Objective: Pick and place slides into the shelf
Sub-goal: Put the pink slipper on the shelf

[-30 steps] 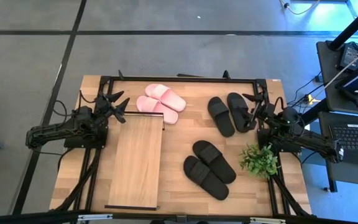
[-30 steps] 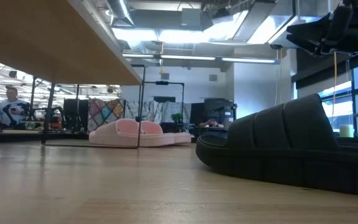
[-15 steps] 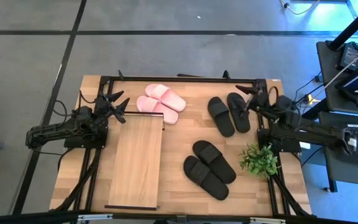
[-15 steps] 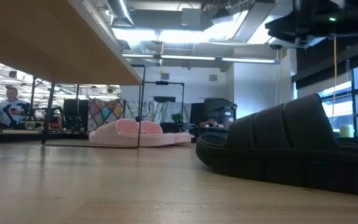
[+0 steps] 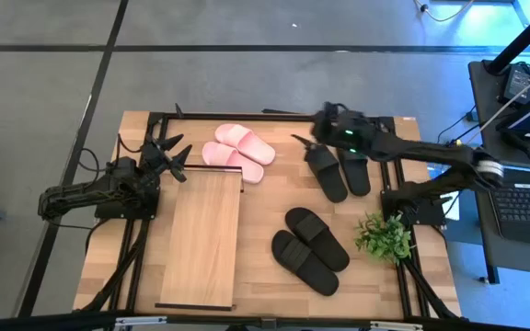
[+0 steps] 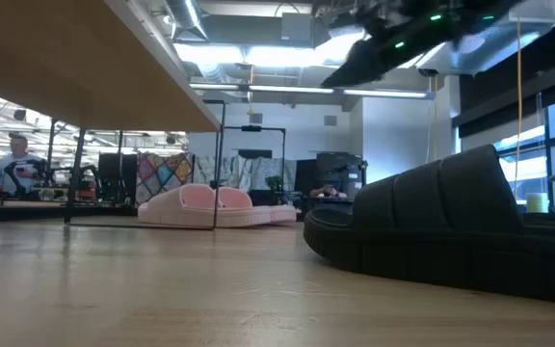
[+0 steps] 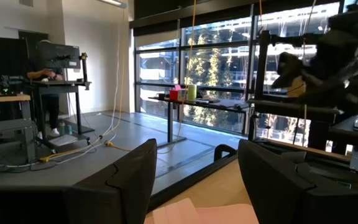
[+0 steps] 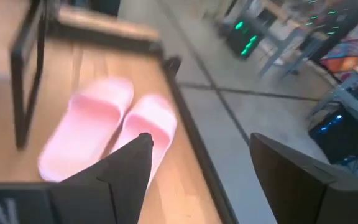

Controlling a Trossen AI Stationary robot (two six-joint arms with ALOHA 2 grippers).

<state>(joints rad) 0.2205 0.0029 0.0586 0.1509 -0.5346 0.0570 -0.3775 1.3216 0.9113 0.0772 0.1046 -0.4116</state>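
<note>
Your right end effector [image 5: 304, 141] hangs partly open and empty above the upper black slides [image 5: 339, 166], facing the pink pair [image 5: 237, 152] — all six slides lie on the table [image 5: 256, 221], none on the shelf [image 5: 201, 237]. Left end effector [image 5: 171, 151] waits open beside the shelf.

Wooden table [image 5: 260, 198] with shelf, slides and a plant

The shelf [image 5: 201, 237] stands at 9 o'clock, pink slides [image 5: 237, 152] at 12, one black pair [image 5: 339, 167] at 1, another black pair [image 5: 310, 249] at 5, the green plant [image 5: 384, 236] at 4.
</note>
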